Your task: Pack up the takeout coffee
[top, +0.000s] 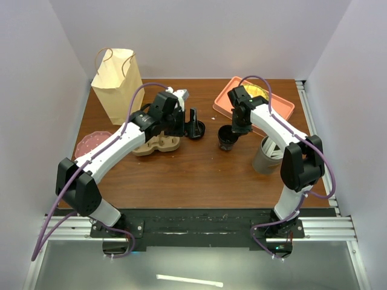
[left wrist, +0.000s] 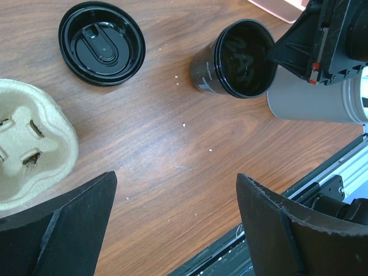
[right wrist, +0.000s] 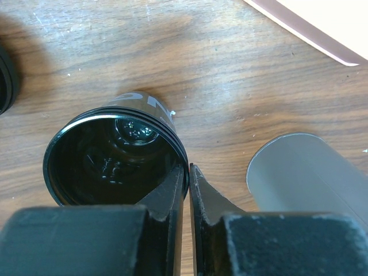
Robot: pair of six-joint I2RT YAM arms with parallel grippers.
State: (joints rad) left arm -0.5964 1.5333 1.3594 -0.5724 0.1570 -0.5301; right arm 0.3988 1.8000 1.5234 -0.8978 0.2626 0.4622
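Entry: takeout coffee cup (top: 228, 139), black, lidless, standing upright on the wooden table (top: 199, 175) just right of centre in the overhead view; we are noting a dark, glossy, empty inside. Right gripper (right wrist: 188, 172): we are recording it as closed to a thin slit on the cup's rim, one finger inside the mouth and the other against the outer wall, at the edge nearest its wrist camera. Left gripper (left wrist: 175, 181): spread wide, gripping nothing, hanging over bare wood at the bottom of its own view. Black lid (left wrist: 102, 43): lying flat in the upper left of the left wrist view, well apart from the cup; overhead, it is sitting between the cup and the carrier. Pulp cup carrier (top: 157, 145): left of centre, partly under the left arm, with the one well that shows standing empty. Grey cup (top: 268, 156): lower right of the coffee, near but not touching. Pink tray (top: 284, 109) and paper bag (top: 118, 84): along the top. Governing relation: with its long axis vertical, the cup is sitting directly under the right gripper, so that arm is nearer; we are judging that lid and carrier both lie leftward of it.
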